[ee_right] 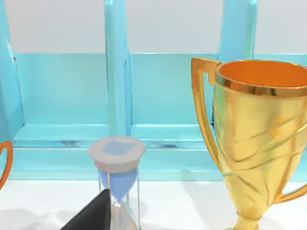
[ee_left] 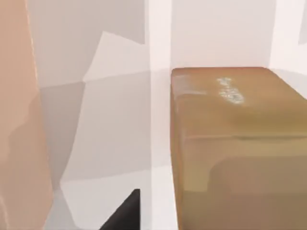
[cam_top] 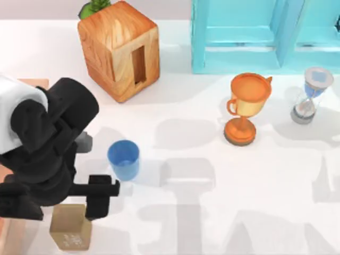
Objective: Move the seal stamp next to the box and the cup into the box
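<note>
Fingers of your left gripper [cam_top: 79,204] sit right over the seal stamp [cam_top: 70,229], but you cannot tell their spread.

we see the tan seal stamp [cam_top: 70,234] upright at lower left, beside the peach box [cam_top: 33,83] at the left edge; the blue cup [cam_top: 124,159] stands upright, left of centre.
</note>
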You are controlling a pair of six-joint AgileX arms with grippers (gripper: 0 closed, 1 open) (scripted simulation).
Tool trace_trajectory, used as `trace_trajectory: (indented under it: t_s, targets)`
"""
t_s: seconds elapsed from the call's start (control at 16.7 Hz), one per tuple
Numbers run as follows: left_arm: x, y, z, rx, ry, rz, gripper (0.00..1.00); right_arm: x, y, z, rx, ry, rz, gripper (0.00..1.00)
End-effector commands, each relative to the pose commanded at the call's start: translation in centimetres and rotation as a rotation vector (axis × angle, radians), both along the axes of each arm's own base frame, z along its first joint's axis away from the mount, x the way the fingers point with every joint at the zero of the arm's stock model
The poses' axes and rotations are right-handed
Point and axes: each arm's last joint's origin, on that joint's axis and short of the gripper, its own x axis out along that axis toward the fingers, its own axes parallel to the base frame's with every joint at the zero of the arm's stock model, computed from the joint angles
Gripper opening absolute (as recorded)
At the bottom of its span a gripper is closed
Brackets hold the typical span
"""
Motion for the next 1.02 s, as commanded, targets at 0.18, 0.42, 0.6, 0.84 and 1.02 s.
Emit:
trace_trajectory:
  t_s: [0.18, 0.42, 0.6, 0.84, 1.02]
  targets:
    - [0.0, 0.0, 0.0, 0.0, 0.0, 0.0, 1.0, 0.0, 0.0, 0.0, 0.0, 0.0, 0.0, 1.0]
    - [0.0, 0.0, 0.0, 0.0, 0.0, 0.0, 1.0, 0.0, 0.0, 0.0, 0.0, 0.0, 0.0, 1.0]
    - [0.1, 0.0, 0.4, 0.002, -0.001, -0.001, 1.0, 0.0, 0.0, 0.0, 0.0, 0.0, 0.0, 1.0]
    - [0.4, -0.4, 3.2, 0.007, 0.011, -0.003, 1.0, 0.0, 0.0, 0.0, 0.0, 0.0, 0.0, 1.0]
    - [0.5, -0.4, 6.5, 0.001, 0.004, -0.001, 1.0, 0.0, 0.0, 0.0, 0.0, 0.0, 0.0, 1.0]
